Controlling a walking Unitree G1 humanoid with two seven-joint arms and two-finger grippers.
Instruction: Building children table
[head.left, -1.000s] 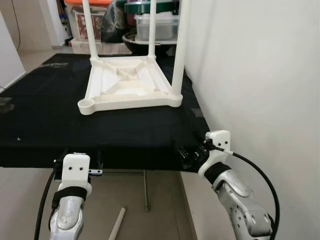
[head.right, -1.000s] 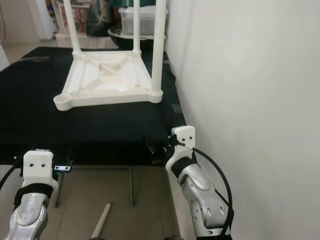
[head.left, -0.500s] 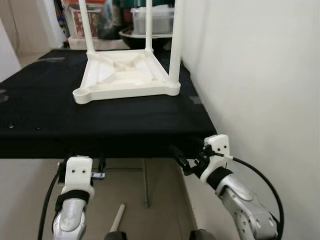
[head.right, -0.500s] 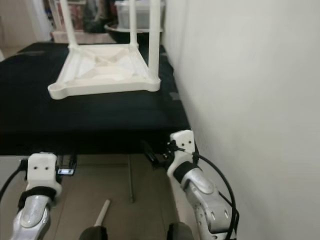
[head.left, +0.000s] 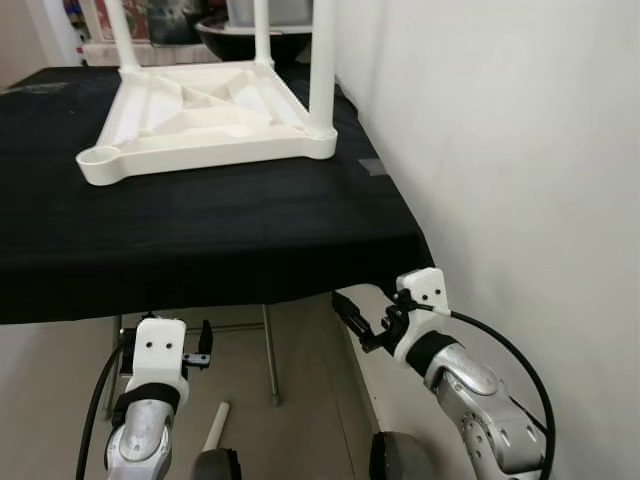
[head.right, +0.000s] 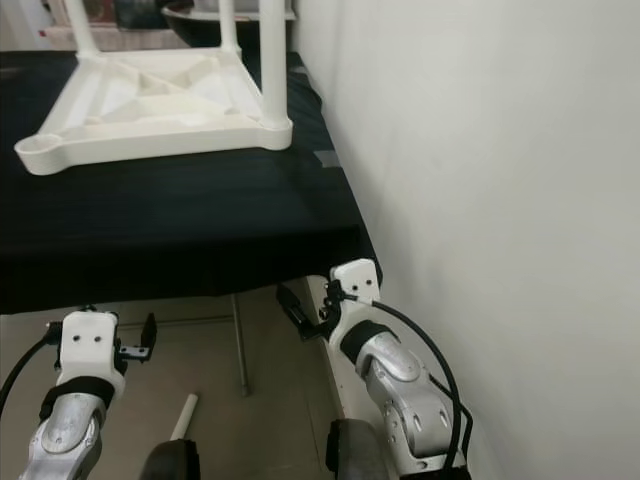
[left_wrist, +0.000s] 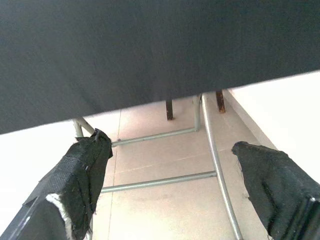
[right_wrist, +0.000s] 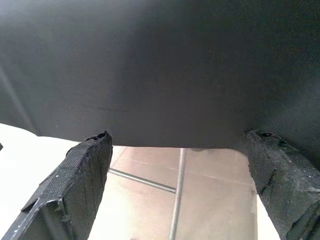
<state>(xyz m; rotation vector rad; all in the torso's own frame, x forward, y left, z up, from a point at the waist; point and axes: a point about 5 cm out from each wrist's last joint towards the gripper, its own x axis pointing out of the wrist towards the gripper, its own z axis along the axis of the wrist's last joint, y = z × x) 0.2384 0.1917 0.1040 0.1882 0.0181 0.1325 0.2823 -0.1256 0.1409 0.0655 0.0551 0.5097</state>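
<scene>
A white plastic children's table (head.left: 205, 120) lies upside down on a black cloth (head.left: 200, 240) covering a larger table, toward the far right beside the white wall (head.left: 500, 150), with legs standing up from three corners and an empty socket at its near left corner. Both arms hang below the cloth's near edge: the left gripper (left_wrist: 170, 190) and right gripper (right_wrist: 175, 195) each have fingers spread wide, holding nothing. A white leg (head.left: 214, 430) lies on the floor (head.left: 300, 400) near the left arm
</scene>
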